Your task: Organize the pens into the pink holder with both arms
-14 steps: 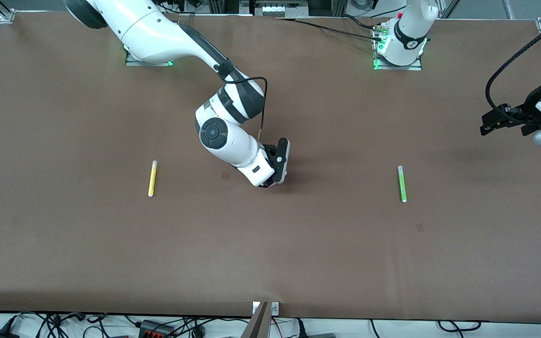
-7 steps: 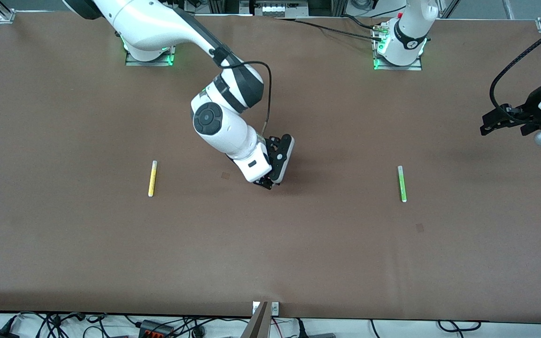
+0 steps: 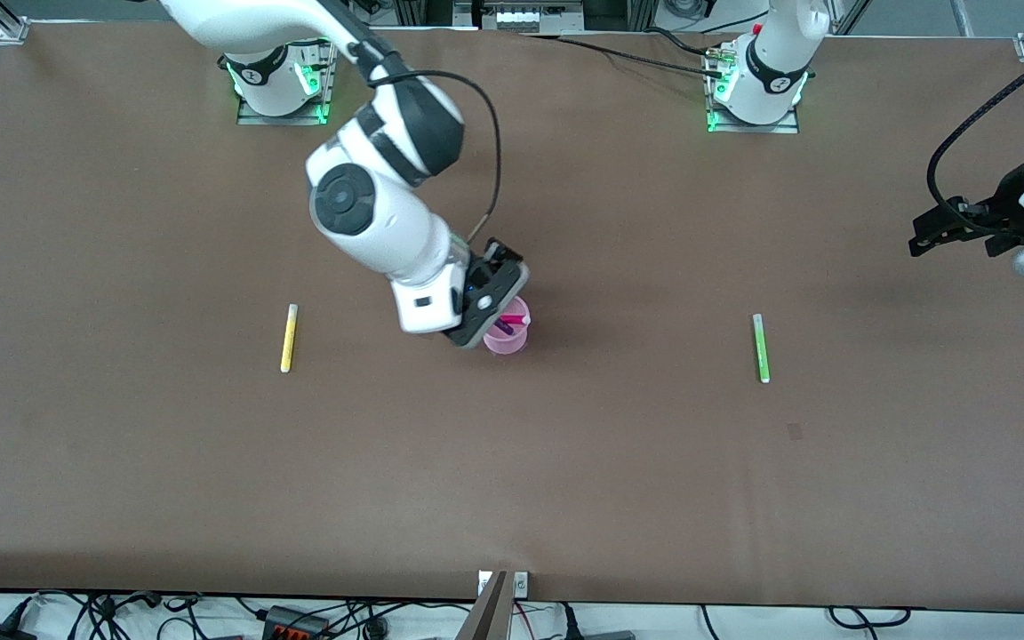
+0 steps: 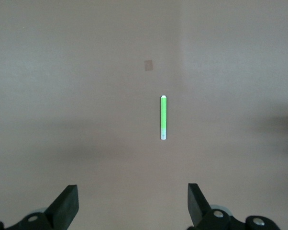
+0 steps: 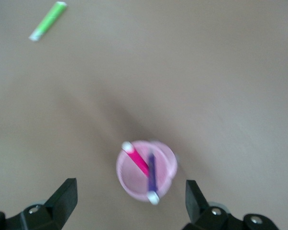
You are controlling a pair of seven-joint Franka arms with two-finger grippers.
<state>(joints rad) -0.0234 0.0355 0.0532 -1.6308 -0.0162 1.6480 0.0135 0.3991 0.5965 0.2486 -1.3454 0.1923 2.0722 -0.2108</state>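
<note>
**Two pens in the holder, two left on the tabletop**

The right end effector (image 3: 487, 313) is seen just above the pink holder (image 3: 507, 336) near the centre of the front view, with its jaws spread wide and nothing held between them; in the right wrist view both fingers (image 5: 62, 196) stand well apart at the lower corners, the holder (image 5: 145, 170) framed between them. Inside the holder a magenta pen (image 5: 136, 160) and a purple pen (image 5: 151, 178) are seen leaning, crossed near their lower ends.

The left end effector (image 3: 961, 229) is held at the right edge of the front view, over the tabletop (image 3: 619, 462), also wide open and empty; that arm appears to be waiting. The green pen (image 3: 760, 348) lies flat at centre right, and is shown straight ahead in the left wrist view (image 4: 163, 117). The yellow pen (image 3: 288, 337) lies flat at centre left, well apart from the holder.

The step in hand is judged to be a rise away from the holder after the release. Next, a descent onto a remaining pen is called for, with the jaws set across its shaft.
</note>
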